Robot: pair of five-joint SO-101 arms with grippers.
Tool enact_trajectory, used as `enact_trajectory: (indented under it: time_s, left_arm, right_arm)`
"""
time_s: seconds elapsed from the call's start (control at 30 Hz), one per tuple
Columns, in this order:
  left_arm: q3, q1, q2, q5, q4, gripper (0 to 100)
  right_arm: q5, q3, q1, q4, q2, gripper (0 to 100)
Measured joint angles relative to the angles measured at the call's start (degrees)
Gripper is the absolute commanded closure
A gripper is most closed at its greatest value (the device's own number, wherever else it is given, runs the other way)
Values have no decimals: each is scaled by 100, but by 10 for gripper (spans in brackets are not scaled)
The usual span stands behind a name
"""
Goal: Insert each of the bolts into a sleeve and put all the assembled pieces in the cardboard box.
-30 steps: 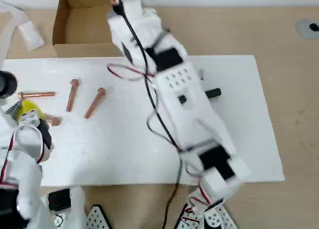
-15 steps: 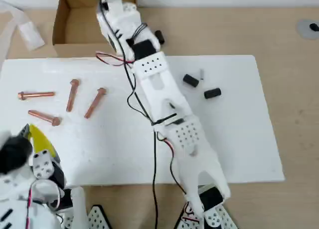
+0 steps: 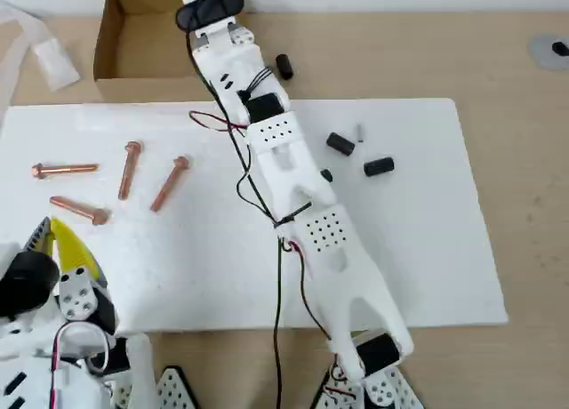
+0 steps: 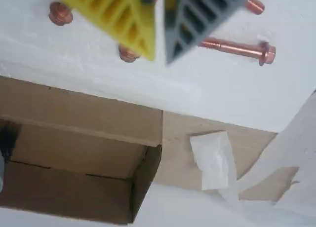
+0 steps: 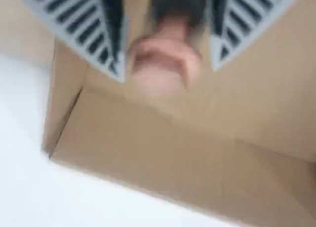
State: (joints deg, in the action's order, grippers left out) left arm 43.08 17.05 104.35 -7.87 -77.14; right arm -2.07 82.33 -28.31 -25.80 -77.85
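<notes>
My right gripper [image 3: 210, 4] hangs over the open cardboard box [image 3: 133, 44] at the far left. It is open, letting go of a copper bolt [image 5: 165, 59] that sits inside a black sleeve [image 5: 178, 4]. Several bare copper bolts [image 3: 131, 169] lie on the left part of the white board [image 3: 427, 249]; one bolt [image 4: 237, 48] lies just past my left gripper's tips. Black sleeves [image 3: 340, 144] lie right of the right arm, and another sleeve [image 3: 284, 67] rests on the wood near the box. My left gripper [image 3: 50, 224] is at the front left edge, its yellow and grey fingers [image 4: 123, 19] shut on nothing.
Crumpled white paper [image 3: 44, 53] lies left of the box, also seen as white paper [image 4: 212, 158] beside the box [image 4: 79, 153]. A grey disc [image 3: 551, 49] sits at the far right edge. The right arm stretches diagonally across the board's middle.
The right arm has stretched out and carried its gripper over the box. The left arm has pulled back from the bolts to the front left edge.
</notes>
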Motion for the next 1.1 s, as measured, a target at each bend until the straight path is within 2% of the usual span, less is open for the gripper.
enact_trajectory:
  time_s: [0.1, 0.23, 0.33, 0.43, 0.57, 0.7, 0.97, 1.1]
  left_arm:
    - [0, 0, 0, 0, 0, 988]
    - [0, 0, 0, 0, 0, 922]
    - [18, 9, 0, 9, 0, 915]
    - [105, 396, -79, 9, 53, 915]
    - [202, 985, -879, 9, 264, 915]
    - [176, 1187, -2382, 62, 545, 912]
    - [-730, 1486, -5477, 1934, 1714, 912]
    - [-1371, 1521, -6875, 2497, 2084, 912]
  right_arm:
    - [18, 0, 0, 9, 0, 846]
    - [18, 0, 0, -193, 0, 846]
    - [18, 141, 0, -519, 0, 848]
    - [18, 501, 0, -1081, 18, 849]
    - [18, 905, 0, -2101, 299, 849]
    - [18, 993, 44, -3253, 1020, 847]
    - [18, 993, 167, -6022, 2180, 846]
    - [132, 1002, 211, -7033, 2418, 846]
